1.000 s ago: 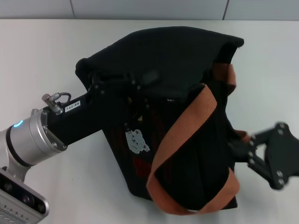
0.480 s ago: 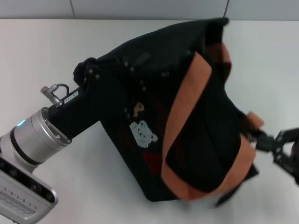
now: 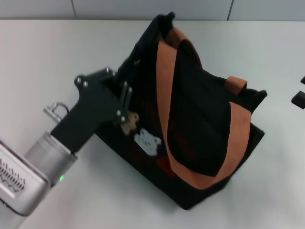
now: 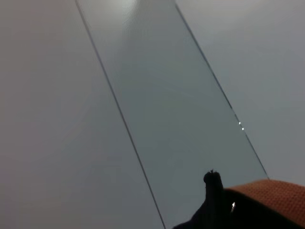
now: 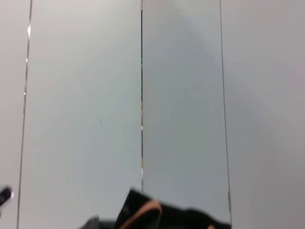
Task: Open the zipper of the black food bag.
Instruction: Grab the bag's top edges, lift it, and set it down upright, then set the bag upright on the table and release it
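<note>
I see the left gripper [image 3: 127,102] pressed on the black food bag [image 3: 200,143], jaws unclear, and right gripper [image 3: 300,93] apart

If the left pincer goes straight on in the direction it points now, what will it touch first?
Most likely the black food bag. In the head view the left pincer points up and rightward, its tip already at the bag's near side wall, though depth there is unclear.

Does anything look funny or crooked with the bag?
Yes. The black food bag sits turned at a slant on the white table, slumped rather than boxy, one corner poking up at the back. An orange-brown strap drapes across it. The left hand is against its side; the right hand is barely in view.
</note>
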You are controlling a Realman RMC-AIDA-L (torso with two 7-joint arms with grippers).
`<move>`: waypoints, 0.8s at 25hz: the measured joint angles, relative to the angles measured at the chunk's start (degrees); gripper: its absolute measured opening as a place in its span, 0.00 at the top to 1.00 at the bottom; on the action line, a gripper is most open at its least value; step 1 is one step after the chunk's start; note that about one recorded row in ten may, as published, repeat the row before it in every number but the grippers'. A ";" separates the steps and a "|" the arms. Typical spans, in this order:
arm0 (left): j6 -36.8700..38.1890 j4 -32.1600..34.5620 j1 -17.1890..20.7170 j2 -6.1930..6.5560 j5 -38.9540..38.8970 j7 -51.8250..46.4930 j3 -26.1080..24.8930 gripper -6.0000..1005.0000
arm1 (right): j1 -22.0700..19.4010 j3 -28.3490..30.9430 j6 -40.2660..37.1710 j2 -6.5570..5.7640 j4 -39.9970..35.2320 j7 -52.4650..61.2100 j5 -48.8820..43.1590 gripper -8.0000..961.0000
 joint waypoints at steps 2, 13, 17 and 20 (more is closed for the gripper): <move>-3.67 -5.08 2.77 -0.01 0.64 -2.99 -1.98 0.91 | 0.67 -0.16 -0.01 0.00 0.56 0.17 -0.07 0.61; -6.95 -5.12 5.32 -0.01 7.28 -20.70 -3.82 0.91 | 2.27 -0.49 -1.59 -0.16 1.79 1.85 -0.48 0.36; -6.89 -5.03 4.95 -0.01 8.01 -21.18 -4.93 0.89 | 2.09 -0.35 -5.32 -0.26 1.88 2.05 -0.29 0.26; -3.80 -3.58 5.71 -0.01 8.11 -21.45 -7.04 0.82 | 2.43 -1.80 -12.06 -0.25 2.95 2.05 -2.44 0.26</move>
